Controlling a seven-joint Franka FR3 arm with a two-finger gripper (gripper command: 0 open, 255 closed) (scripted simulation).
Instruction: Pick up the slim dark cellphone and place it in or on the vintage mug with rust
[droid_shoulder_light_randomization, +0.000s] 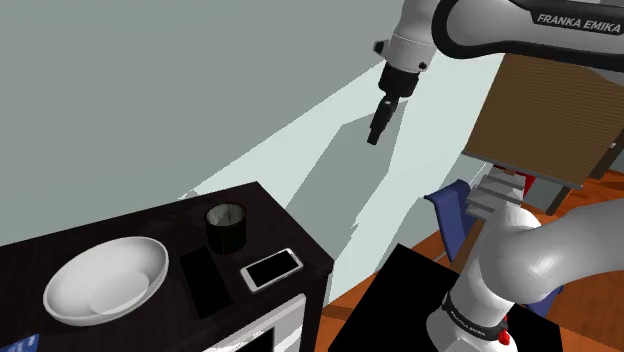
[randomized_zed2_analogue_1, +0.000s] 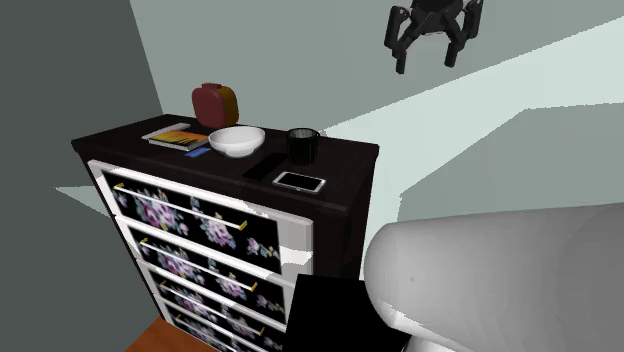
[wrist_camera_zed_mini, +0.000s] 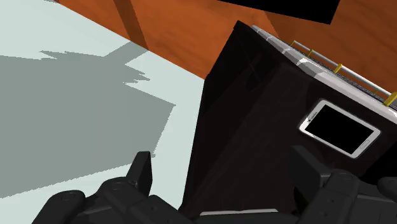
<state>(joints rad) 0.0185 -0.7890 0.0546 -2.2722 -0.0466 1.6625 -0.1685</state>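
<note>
Fingers spread and holding nothing, my gripper (droid_shoulder_light_randomization: 375, 136) hangs high above the dark mug (droid_shoulder_light_randomization: 227, 228) and well off to its side. The slim dark cellphone (droid_shoulder_light_randomization: 205, 280) lies flat on the dresser top (droid_shoulder_light_randomization: 120, 225) just beside the mug, its long axis running from the mug toward the drawer front. I judge the reach is down toward the white-framed cellphone.

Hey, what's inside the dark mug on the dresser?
Nothing rises above the rim of the mug; the opening looks dark. Its floor is hidden by its own wall.
</note>
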